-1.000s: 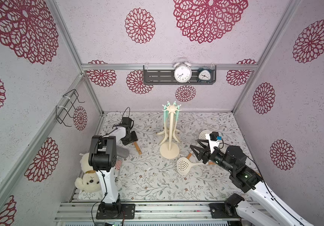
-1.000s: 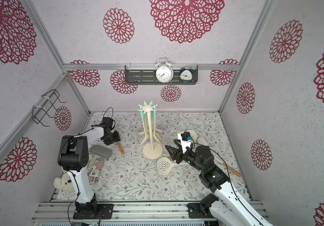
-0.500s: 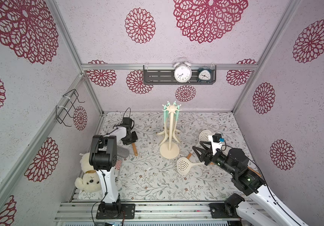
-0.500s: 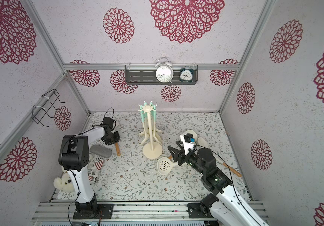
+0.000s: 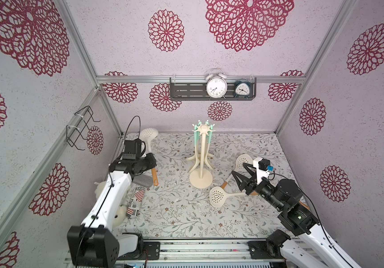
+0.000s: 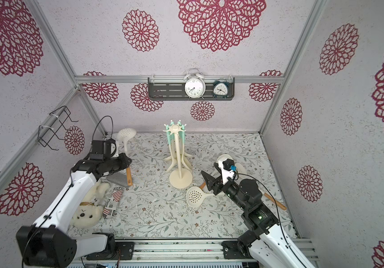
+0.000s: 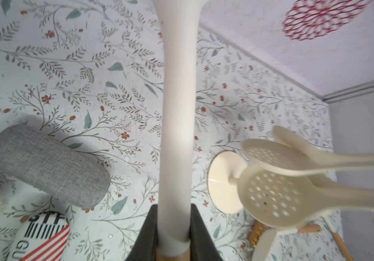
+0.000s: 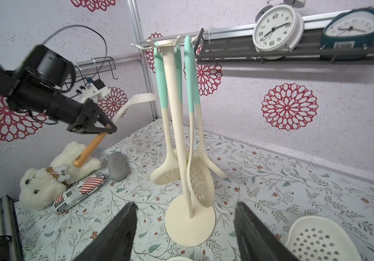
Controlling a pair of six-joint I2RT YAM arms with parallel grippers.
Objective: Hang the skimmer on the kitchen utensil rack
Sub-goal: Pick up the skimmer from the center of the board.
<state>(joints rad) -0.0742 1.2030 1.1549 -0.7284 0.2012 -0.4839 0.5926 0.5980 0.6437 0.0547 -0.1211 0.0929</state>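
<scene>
Cream skimmer pinched by left claw, right claw spread, four utensils on rack

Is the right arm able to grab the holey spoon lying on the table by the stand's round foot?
Probably yes. The right gripper is open and hovers well above that spoon, whose handle runs under the arm. Nothing covers it, and the stand sits off to one side.

Teddy bear, grey case and striped pouch lie close together.
</scene>
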